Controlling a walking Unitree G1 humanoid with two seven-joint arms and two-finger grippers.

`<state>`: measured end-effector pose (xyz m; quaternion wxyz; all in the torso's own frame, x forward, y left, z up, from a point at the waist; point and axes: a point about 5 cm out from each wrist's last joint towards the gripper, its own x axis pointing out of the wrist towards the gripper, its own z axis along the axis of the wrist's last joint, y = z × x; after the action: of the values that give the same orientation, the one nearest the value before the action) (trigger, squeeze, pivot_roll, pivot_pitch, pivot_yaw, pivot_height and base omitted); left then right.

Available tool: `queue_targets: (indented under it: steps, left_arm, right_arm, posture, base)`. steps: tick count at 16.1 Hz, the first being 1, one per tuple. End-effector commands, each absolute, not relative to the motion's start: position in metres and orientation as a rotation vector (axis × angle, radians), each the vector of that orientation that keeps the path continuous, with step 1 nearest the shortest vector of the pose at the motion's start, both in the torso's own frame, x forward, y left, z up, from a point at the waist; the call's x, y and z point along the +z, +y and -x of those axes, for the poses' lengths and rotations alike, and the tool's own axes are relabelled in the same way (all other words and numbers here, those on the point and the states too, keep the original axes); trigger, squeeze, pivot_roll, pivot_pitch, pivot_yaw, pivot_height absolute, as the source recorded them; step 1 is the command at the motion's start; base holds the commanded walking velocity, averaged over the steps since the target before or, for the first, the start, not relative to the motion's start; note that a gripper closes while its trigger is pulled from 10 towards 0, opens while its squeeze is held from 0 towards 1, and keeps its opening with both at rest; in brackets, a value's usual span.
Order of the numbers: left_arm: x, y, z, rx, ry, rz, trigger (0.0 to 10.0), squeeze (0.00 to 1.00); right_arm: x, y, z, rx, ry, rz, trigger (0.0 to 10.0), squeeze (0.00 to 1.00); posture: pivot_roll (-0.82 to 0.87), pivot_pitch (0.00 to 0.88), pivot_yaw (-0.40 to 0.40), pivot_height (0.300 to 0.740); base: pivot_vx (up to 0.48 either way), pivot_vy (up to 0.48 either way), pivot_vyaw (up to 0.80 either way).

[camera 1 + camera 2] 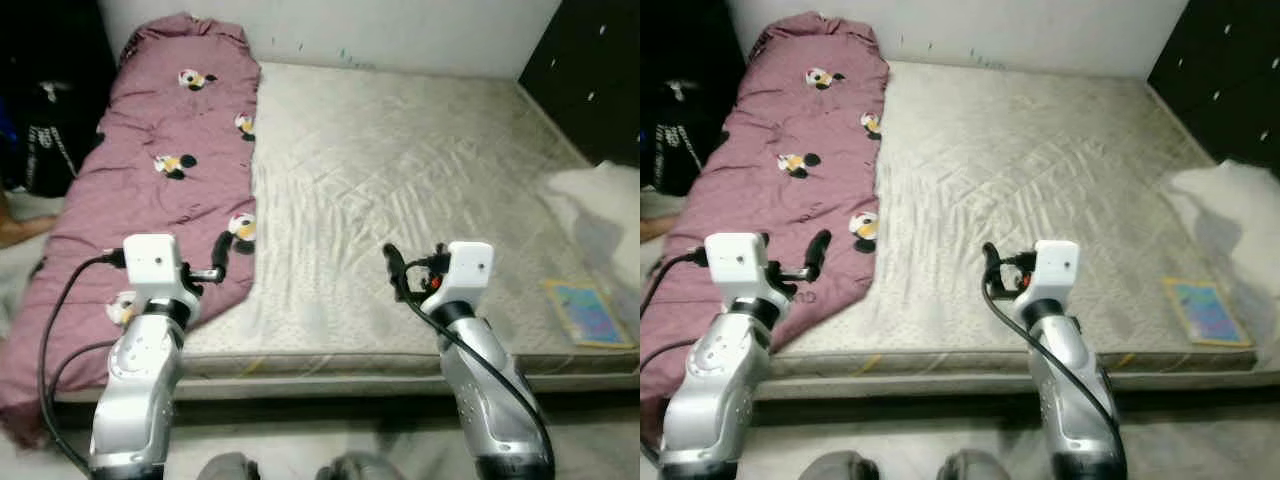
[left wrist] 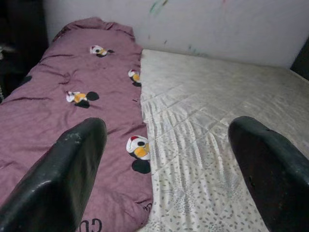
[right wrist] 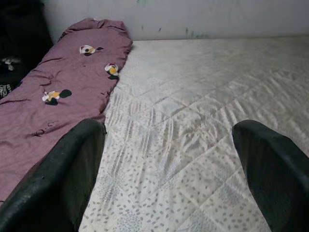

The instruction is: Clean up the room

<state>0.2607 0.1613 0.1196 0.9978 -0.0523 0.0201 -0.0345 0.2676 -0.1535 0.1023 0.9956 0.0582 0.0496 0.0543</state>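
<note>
- On the bed (image 1: 400, 170), a purple quilt (image 1: 150, 190) lies in a long strip down the robot's left side. It has small cartoon mouse pictures on it. Its near end hangs over the bed's front edge.
- Most of the bed is bare. I think the quilt is the thing to tidy, maybe by spreading it flat over the bed.
- Near the bed's front right corner lies a thin book (image 1: 590, 312). Past it sits a white heap (image 1: 595, 200), maybe a pillow or sheet. I cannot tell which.
- At the left, the left claw (image 1: 222, 262) is held up well above the quilt's near edge. Its fingers (image 2: 63, 179) are spread wide and hold nothing. I think it is there because the quilt edge is the easy part to grab.
- Right claw (image 1: 395, 268) hangs over the bare bed near the front edge. Its fingers (image 3: 270, 169) are wide too, and empty. It looks ready to help pull.
- Both claws point toward the far wall (image 1: 400, 25).
</note>
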Motion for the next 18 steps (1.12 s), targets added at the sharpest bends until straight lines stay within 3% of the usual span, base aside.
queue_targets:
  steps: [1, 18]
  left_arm:
    - [0.1208, 0.1609, -0.2602, -0.075, 0.039, 0.096, 10.0, 0.0]
    - [0.1172, 0.1592, -0.2593, -0.082, 0.056, 0.099, 10.0, 0.0]
  right_arm:
    - [0.1039, -0.1574, -0.2678, 0.087, 0.097, -0.116, 10.0, 0.0]
    - [0.1029, -0.1593, -0.2685, 0.072, 0.108, -0.106, 10.0, 0.0]
  posture:
    - [0.0, 0.055, -0.079, 0.74]
    - [-0.01, 0.06, -0.081, 0.74]
  base:
    - [0.0, 0.48, 0.0]
    - [0.0, 0.48, 0.0]
